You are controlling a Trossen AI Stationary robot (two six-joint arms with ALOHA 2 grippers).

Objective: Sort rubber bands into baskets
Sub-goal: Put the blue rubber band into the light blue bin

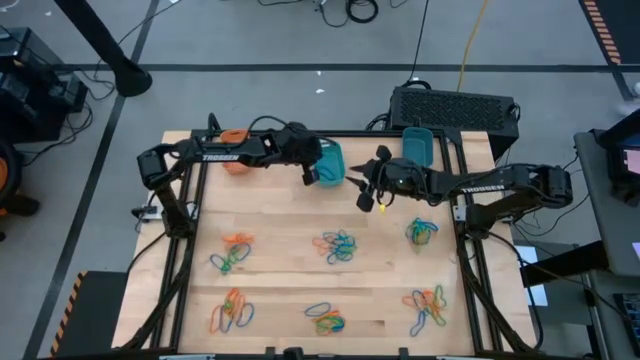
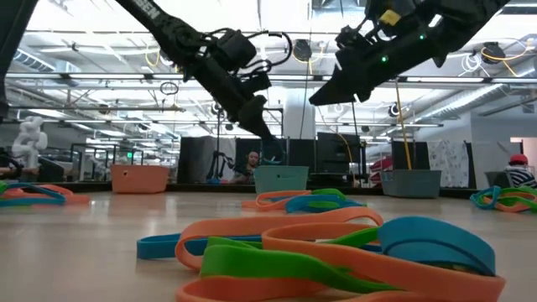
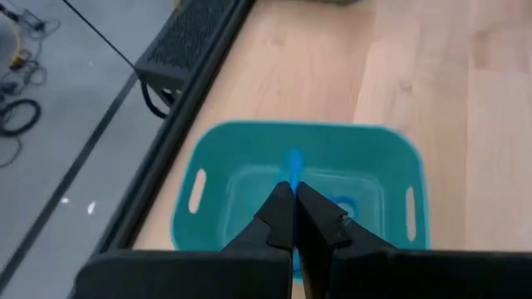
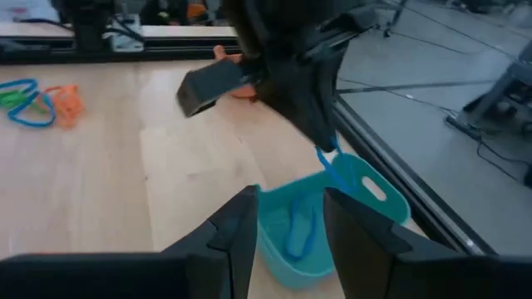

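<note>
Left gripper (image 3: 294, 193) is pinched shut on a blue rubber band (image 4: 332, 169) right over the middle teal basket (image 3: 241, 149), so just open there (right gripper (image 4: 289, 218) hovers near, jaws apart, empty).

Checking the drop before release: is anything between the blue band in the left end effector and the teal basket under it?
Nothing visible. The left end effector pinches a blue rubber band directly above the open teal basket, which holds only blue bands.

Thin blue rubber band (image 3: 293, 166) blurred at closed left gripper's (image 3: 294, 193) fingertips; teal plastic basket's (image 3: 208, 158) 6 o'clock rim hidden behind the fingers.
</note>
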